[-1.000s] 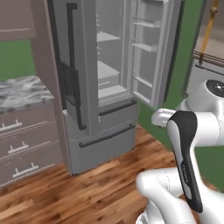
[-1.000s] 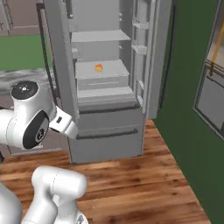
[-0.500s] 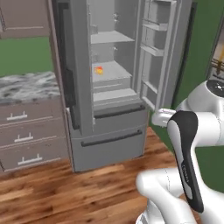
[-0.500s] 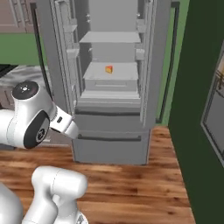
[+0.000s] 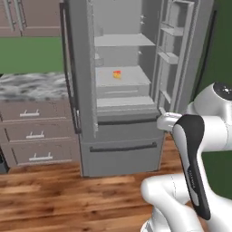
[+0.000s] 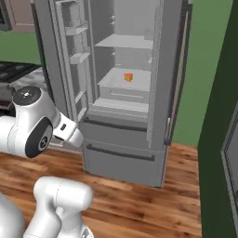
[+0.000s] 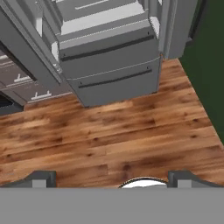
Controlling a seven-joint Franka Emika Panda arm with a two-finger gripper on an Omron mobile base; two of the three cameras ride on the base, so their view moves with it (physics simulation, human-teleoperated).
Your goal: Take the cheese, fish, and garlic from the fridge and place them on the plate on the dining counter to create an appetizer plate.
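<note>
Where pincer (image 7: 112,177) gapes: cheese (image 5: 117,75) far.

The fridge (image 5: 122,136) is rendered in flat grey throughout, with grey shelves and door bins and dark bar handles on its lower drawers. The cheese (image 5: 117,74) is coloured yellow-orange with a red side. At 9 o'clock in the left base view, a grey-and-white marbled counter top (image 5: 31,86) is set over taupe drawers (image 5: 36,136). The floor (image 7: 109,140) is patterned in warm brown wood planks, and the wall (image 6: 204,60) is painted green.
</note>
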